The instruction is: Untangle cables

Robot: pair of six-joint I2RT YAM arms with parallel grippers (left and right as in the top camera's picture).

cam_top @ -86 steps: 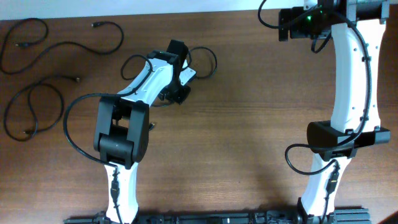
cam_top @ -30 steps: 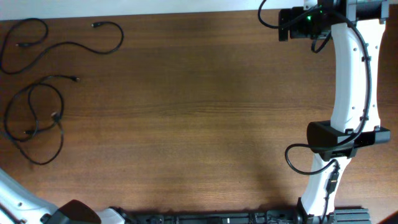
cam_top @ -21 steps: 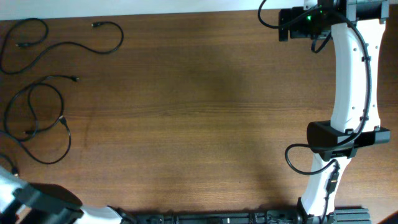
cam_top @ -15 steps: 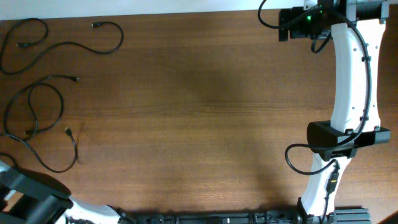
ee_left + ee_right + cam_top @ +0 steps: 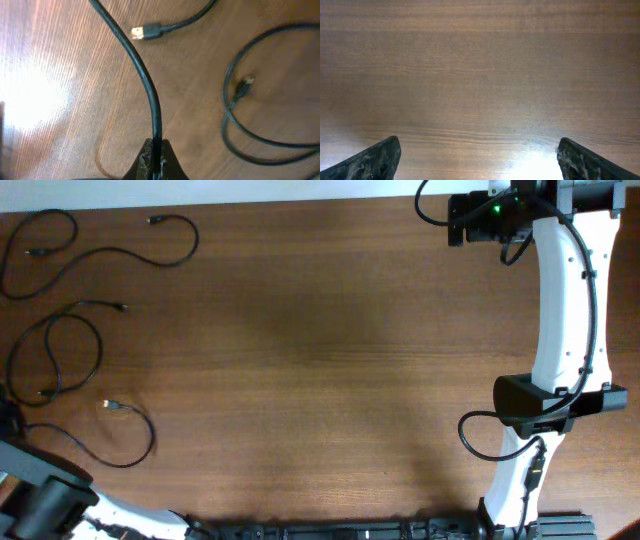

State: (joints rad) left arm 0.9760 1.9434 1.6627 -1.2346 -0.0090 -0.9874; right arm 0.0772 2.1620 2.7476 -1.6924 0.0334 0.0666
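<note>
The cables lie at the left end of the table, spread out in separate loose curves. The top cable runs along the far edge. The middle cable forms a loop below it. The lower cable arcs toward the near edge, and its plug lies free on the wood. The left arm sits in the near-left corner. In the left wrist view, the left gripper is pinched tight on the lower cable, which rises from the fingertips to the upper left. A plug with a gold-coloured tip lies just beside this cable, and a looped cord with a small plug lies to the right, apart from it. The right arm stands at the right side, well apart from all cables. The right gripper is spread wide over bare wood and holds nothing.
</note>
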